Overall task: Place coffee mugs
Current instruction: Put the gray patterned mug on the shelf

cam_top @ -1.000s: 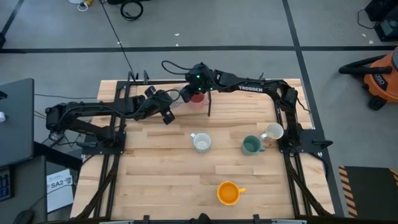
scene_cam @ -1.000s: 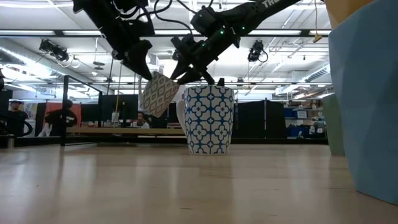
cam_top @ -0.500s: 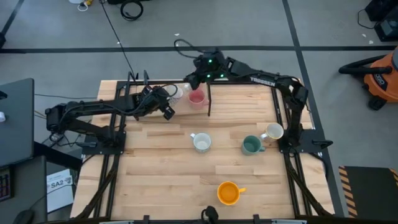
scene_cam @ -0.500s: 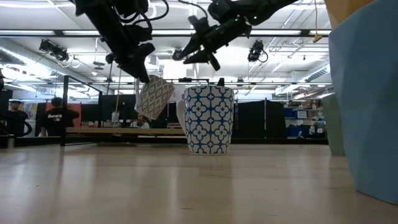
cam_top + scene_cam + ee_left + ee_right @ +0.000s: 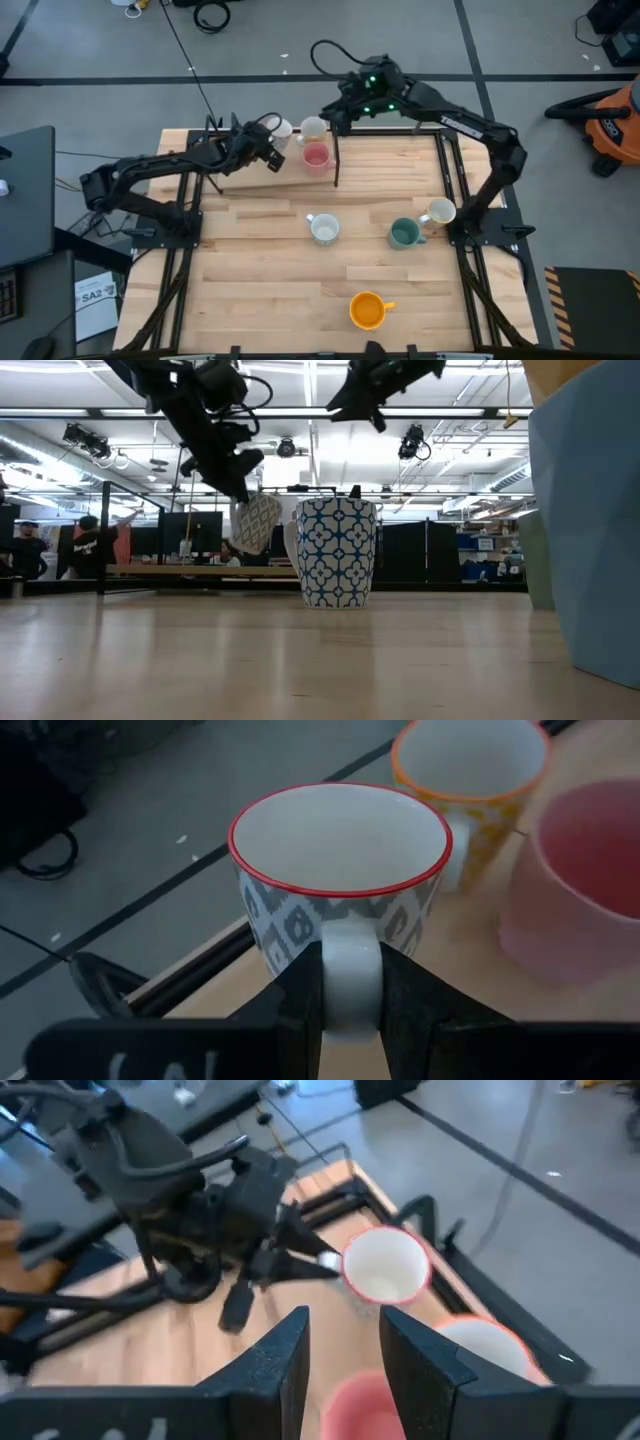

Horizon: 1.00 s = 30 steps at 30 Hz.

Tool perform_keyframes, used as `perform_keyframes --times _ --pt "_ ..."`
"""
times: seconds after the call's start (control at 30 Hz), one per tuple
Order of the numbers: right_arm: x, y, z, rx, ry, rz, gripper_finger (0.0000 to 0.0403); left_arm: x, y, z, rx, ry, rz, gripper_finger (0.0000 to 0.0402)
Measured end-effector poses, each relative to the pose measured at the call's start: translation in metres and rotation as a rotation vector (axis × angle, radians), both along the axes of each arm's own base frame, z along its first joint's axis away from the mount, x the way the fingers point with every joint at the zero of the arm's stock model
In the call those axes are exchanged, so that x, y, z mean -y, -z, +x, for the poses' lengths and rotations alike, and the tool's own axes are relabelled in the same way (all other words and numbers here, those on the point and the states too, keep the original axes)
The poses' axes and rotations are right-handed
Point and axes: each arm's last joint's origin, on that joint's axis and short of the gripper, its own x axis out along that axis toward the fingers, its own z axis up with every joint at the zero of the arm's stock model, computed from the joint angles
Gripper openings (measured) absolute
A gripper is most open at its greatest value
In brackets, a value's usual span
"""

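My left gripper [image 5: 268, 150] is shut on a grey-patterned, red-rimmed mug [image 5: 338, 870] near the table's far edge, beside an orange-rimmed mug [image 5: 313, 127] and the pink mug [image 5: 316, 158], which both stand on their bases. My right gripper [image 5: 340, 1350] is open, high above the far edge [image 5: 340, 113], clear of every mug. A white blue-patterned mug [image 5: 324, 230], the dark green mug [image 5: 403, 234] and a cream mug [image 5: 438, 211] stand mid-table. The orange mug [image 5: 367, 310] stands near the near edge. My left gripper pinches the grey-patterned mug's side handle [image 5: 350, 982] between its two fingers, which lie on either side of the loop. The fingers come from the table's left, slanting down. The mug [image 5: 255, 523] is lifted clear of the table and hangs tilted below the fingers.
A light blue mug [image 5: 590, 510] stands close to the low camera on the right. Black metal frames run along the table's left, right and far edges [image 5: 440, 150]. Bare wood lies between the mid-table mugs and the orange mug. People stand in the room beyond the table [image 5: 90, 545].
My right gripper has risen off the pink mug and drawn back up and toward the far right; the pink mug stays standing. My left gripper has carried the grey-patterned mug toward the far edge, up beside the orange-rimmed mug.
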Motion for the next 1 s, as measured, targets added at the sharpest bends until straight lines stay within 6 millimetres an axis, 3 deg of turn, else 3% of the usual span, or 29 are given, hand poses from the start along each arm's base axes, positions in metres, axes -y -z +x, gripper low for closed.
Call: perform_keyframes --times 0.3,0.77,1.0 --pt "-0.03 -0.011 -0.029 -0.116 0.032 -0.107 0.0128 -0.025 0.021 0.015 0.038 -0.02 -0.008 0.0076" --pt "-0.056 0.035 -0.067 -0.031 0.028 -0.119 0.0128 -0.03 0.028 0.015 0.036 -0.014 -0.047 0.0077" --pt "-0.06 0.042 -0.074 -0.028 0.035 -0.102 0.0128 -0.028 0.031 0.014 0.001 -0.008 -0.07 0.0078"
